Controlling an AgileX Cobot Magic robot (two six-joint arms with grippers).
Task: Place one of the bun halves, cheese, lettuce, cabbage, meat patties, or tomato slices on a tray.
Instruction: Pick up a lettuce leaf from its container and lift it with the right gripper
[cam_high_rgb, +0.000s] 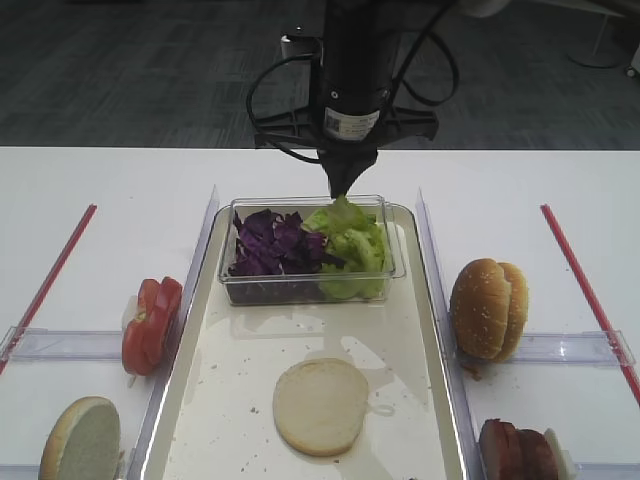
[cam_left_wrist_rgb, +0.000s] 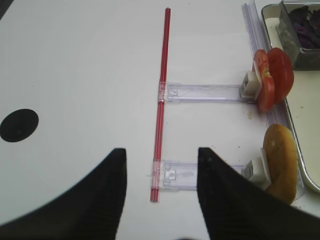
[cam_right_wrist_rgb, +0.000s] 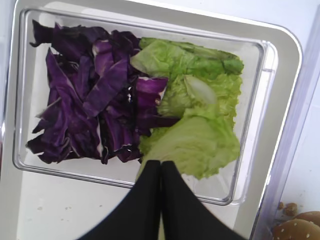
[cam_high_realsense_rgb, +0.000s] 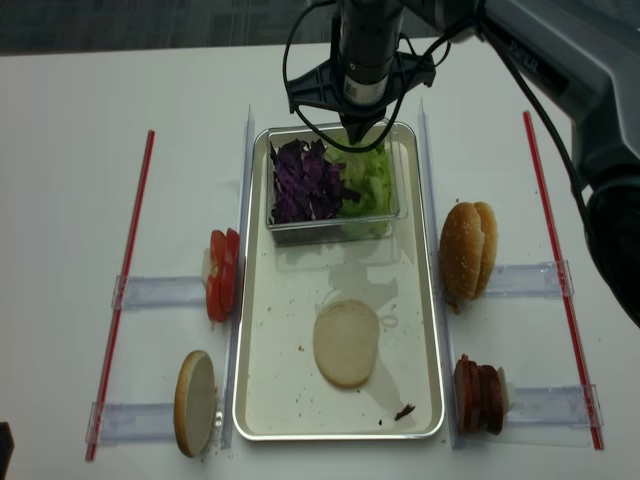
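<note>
My right gripper (cam_high_rgb: 342, 190) (cam_right_wrist_rgb: 161, 163) is shut on the edge of a light-green lettuce leaf (cam_high_rgb: 345, 213) (cam_right_wrist_rgb: 197, 142), just above the clear tub. Purple cabbage (cam_high_rgb: 270, 245) (cam_right_wrist_rgb: 82, 100) fills the tub's left half. The tub stands at the far end of the tray (cam_high_rgb: 235, 385) (cam_high_realsense_rgb: 280, 340). One bun half (cam_high_rgb: 321, 405) lies cut face up on the tray floor. Tomato slices (cam_high_rgb: 152, 322) (cam_left_wrist_rgb: 272, 77) and another bun half (cam_high_rgb: 82, 438) (cam_left_wrist_rgb: 281, 160) stand left of the tray. My left gripper (cam_left_wrist_rgb: 161, 152) is open over bare table. No cheese shows.
Right of the tray stand more bun halves (cam_high_rgb: 488, 308) and the meat patties (cam_high_rgb: 515, 450) in clear plastic holders. The clear tub (cam_high_rgb: 300, 292) holds more green leaves. Red strips (cam_high_rgb: 55, 270) (cam_high_rgb: 585, 285) (cam_left_wrist_rgb: 162, 100) lie along both sides of the table.
</note>
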